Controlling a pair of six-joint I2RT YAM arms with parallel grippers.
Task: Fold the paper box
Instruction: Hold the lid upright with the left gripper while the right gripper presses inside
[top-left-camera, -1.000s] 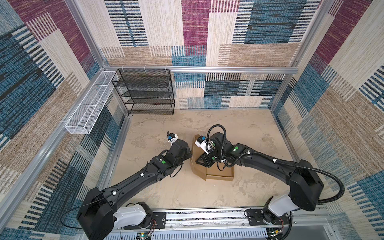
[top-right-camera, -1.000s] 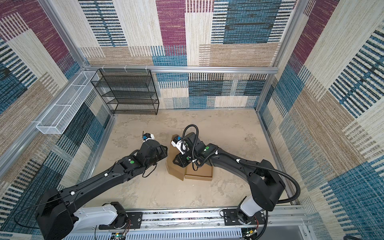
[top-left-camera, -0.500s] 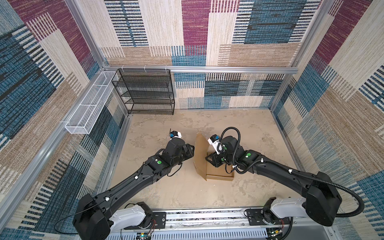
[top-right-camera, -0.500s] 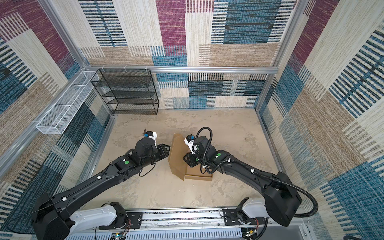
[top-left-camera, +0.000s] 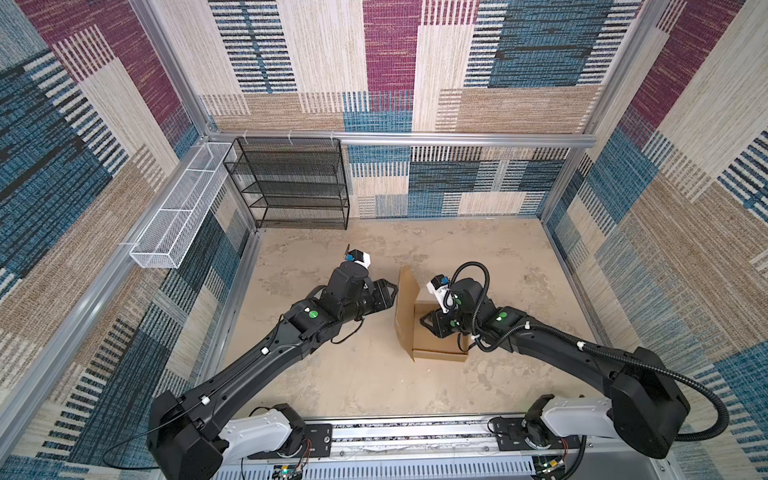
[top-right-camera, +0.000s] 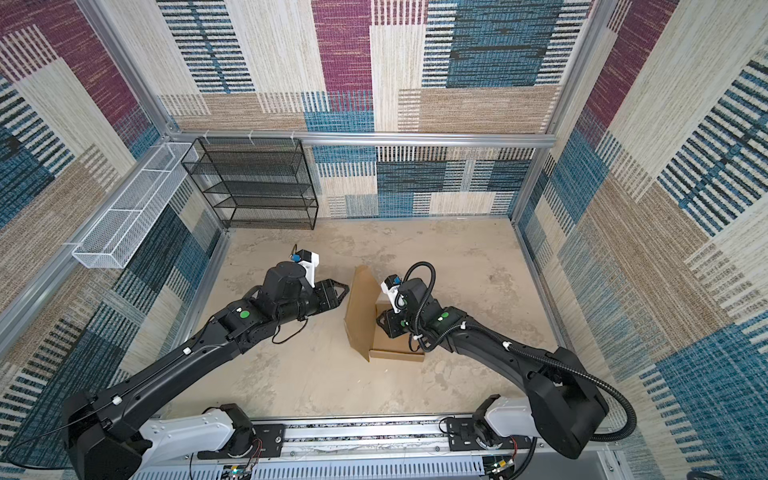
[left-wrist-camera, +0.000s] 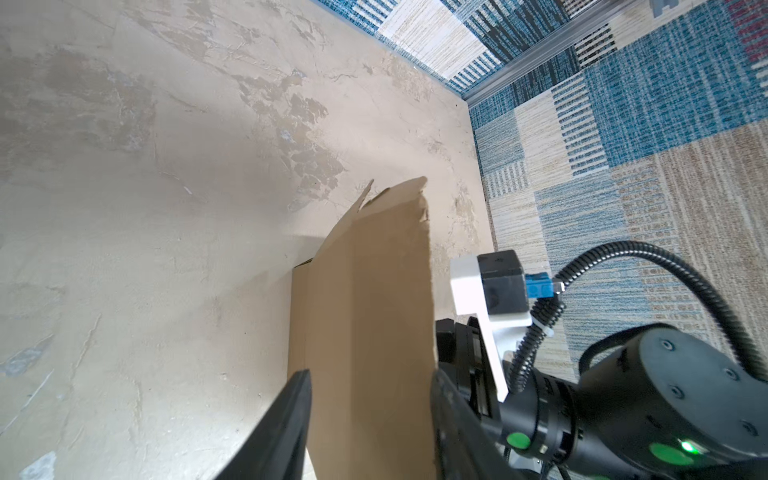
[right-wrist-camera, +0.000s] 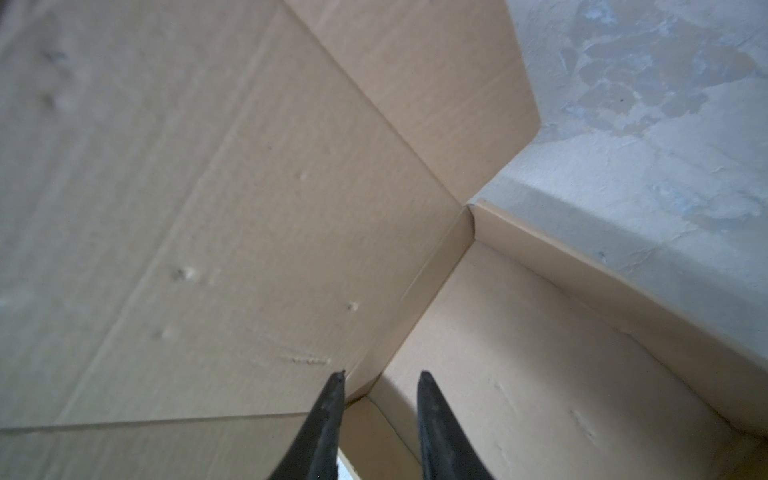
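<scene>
The paper box (top-left-camera: 436, 345) (top-right-camera: 395, 347) is plain brown cardboard, lying on the floor as a shallow tray. Its lid panel (top-left-camera: 405, 307) (top-right-camera: 360, 307) stands almost upright along the tray's left side. My left gripper (top-left-camera: 392, 291) (top-right-camera: 344, 289) (left-wrist-camera: 372, 374) is open, just left of the lid's outer face, which fills the space beyond its fingers. My right gripper (top-left-camera: 424, 322) (top-right-camera: 379, 320) (right-wrist-camera: 381, 374) is above the tray near the corner where the lid meets a side wall. Its fingers stand a little apart with nothing between them.
A black wire shelf (top-left-camera: 291, 187) stands against the back wall at the left. A white wire basket (top-left-camera: 174, 220) hangs on the left wall. Patterned walls close in the floor on three sides, and the arms' base rail (top-left-camera: 415, 436) runs along the front.
The lid has swung from leaning away from the tray to almost upright. My left gripper has let go, opened wider and risen. My right gripper has shifted right, over the tray.
</scene>
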